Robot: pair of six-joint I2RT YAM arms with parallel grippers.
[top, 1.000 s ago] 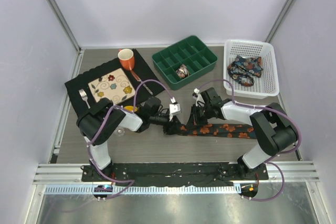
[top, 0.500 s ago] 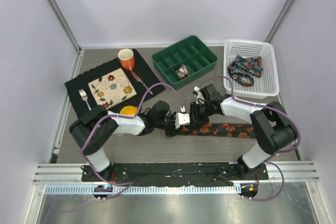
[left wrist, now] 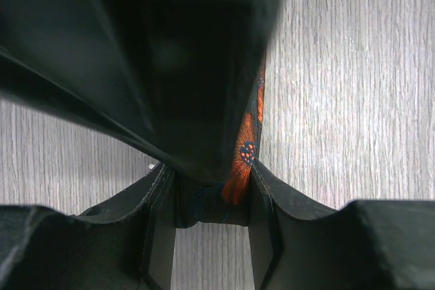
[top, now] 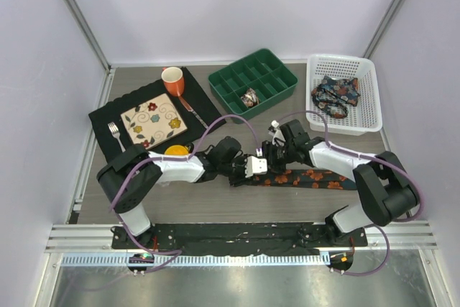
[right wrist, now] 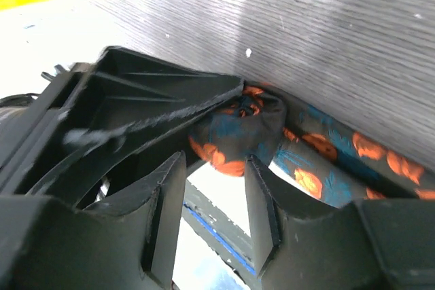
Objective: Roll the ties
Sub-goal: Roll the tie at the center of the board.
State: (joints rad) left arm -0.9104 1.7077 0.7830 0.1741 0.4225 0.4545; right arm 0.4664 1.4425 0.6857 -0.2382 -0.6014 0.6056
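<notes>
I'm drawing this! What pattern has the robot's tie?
The tie: orange-red prints on dark navy; right wrist view.

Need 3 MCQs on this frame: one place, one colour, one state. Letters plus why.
1. The small coiled tie sits in: A) a compartment of the green tray B) a cardboard box C) a glass jar
2. The mug is: A) white B) green C) orange
3. The tie on the table is: A) fully rolled B) rolled at one end, rest flat C) hanging off the edge
Key: 1A, it lies inside one tray compartment; 2C, its body is orange; 3B, its strip runs flat rightward from the roll.
</notes>
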